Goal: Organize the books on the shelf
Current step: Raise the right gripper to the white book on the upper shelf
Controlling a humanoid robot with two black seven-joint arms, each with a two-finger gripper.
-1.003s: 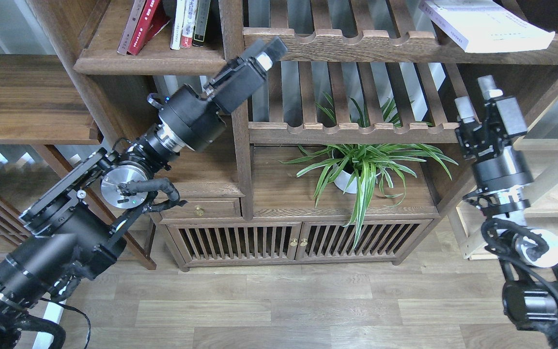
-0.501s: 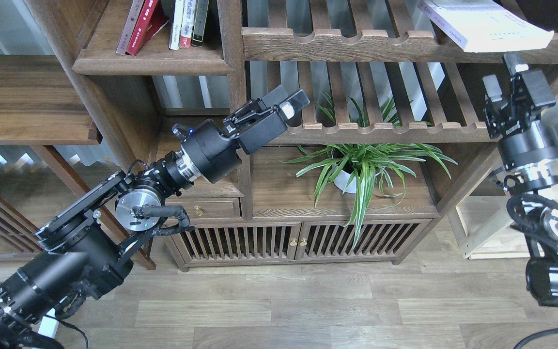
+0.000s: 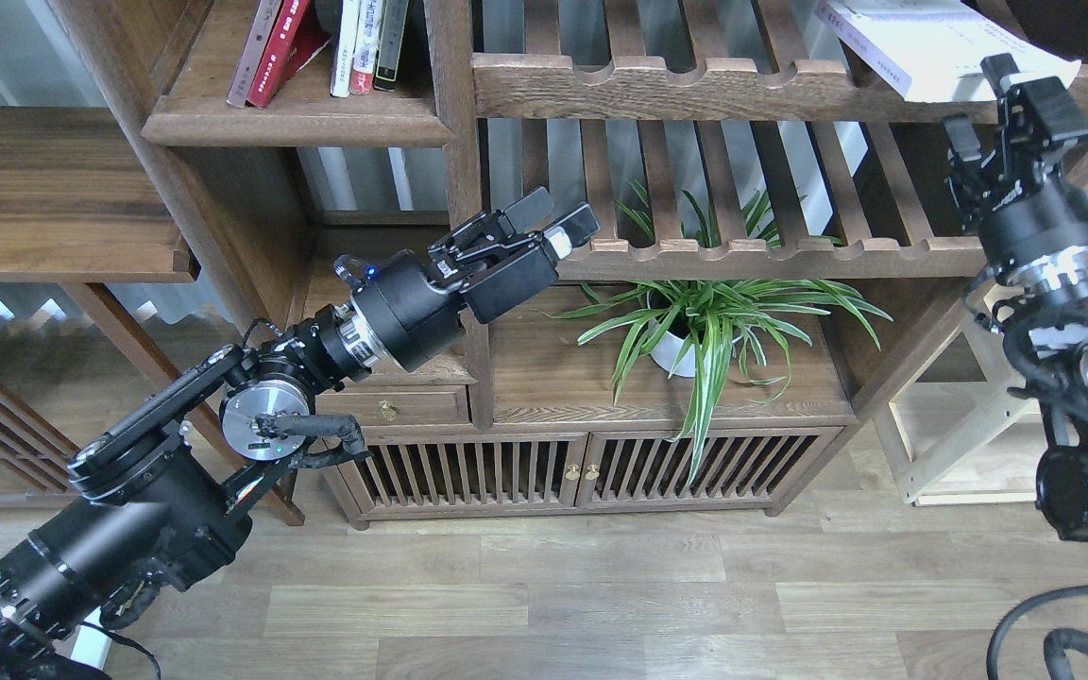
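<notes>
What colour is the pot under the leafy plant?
White; the small round pot shows half hidden by leaves in the head view.

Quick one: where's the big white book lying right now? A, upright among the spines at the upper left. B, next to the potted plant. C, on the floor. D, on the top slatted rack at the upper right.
D: the white book lies flat on the top slatted rack, with the right tool at its near corner.

At one o'clock a white book (image 3: 922, 42) lies on the dark-brown slatted rack (image 3: 695, 85). Toward eleven, red book (image 3: 281, 47) beside pale spines on the brown shelf (image 3: 298, 118). Centre: green, white-striped plant (image 3: 714, 326) in a white pot (image 3: 671, 351). Both arms black.
</notes>
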